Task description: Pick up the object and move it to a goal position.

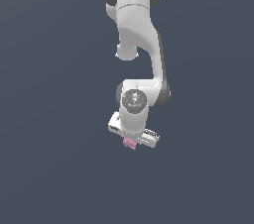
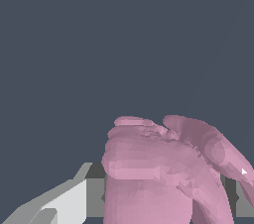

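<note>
Sim render, plain dark grey-blue backdrop; no counter edge or goal marker visible in either view. In the exterior view a white Panda arm (image 1: pixel 140 34) reaches down from the top of frame, wrist bent, w/ its gripper (image 1: pixel 132 139) near centre. A small pink lumpy object (image 1: pixel 130 142) pokes out just under the gripper body, much smaller than it. Wrist view: the object (image 2: pixel 163 168) fills the near field, ridged folds showing, sitting right up against the gripper, one pale grey finger (image 2: pixel 59 203) beside it. Gripper looks clamped on the object, though contact pads are hidden, so that's a judgement. Step in hand seems to be the carry to goal. To do it well: keep the squeeze steady, move smoothly w/o jerks since the irregular shape could twist or slip, and hold wrist orientation constant till over the goal
</note>
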`<state>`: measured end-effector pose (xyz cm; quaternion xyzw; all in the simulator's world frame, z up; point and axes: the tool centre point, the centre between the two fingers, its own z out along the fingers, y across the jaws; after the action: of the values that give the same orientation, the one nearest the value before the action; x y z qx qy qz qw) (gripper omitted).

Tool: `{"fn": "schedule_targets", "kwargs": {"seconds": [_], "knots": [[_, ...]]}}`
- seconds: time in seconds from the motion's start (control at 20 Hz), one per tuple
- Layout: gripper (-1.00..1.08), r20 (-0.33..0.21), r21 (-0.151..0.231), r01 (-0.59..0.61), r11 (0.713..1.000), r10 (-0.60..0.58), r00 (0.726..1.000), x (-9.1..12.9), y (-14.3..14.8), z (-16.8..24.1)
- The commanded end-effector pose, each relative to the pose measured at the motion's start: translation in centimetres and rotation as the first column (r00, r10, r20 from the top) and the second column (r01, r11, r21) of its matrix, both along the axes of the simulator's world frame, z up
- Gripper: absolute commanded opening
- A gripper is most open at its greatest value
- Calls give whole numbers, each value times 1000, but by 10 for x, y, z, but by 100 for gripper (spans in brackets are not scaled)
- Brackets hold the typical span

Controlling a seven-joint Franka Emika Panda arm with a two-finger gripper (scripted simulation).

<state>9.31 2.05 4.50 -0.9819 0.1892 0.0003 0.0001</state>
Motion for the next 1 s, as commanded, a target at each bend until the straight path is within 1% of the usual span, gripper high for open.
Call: {"fn": "schedule_targets", "kwargs": {"seconds": [0.0,0.35,0.95], "knots": [[-100,0,0,1,1000,-1,1000,-9,-13,2],[-100,0,0,1,1000,-1,1000,-44,-63,10],[-100,0,0,1,1000,-1,1000,-120,-173,27]]}}
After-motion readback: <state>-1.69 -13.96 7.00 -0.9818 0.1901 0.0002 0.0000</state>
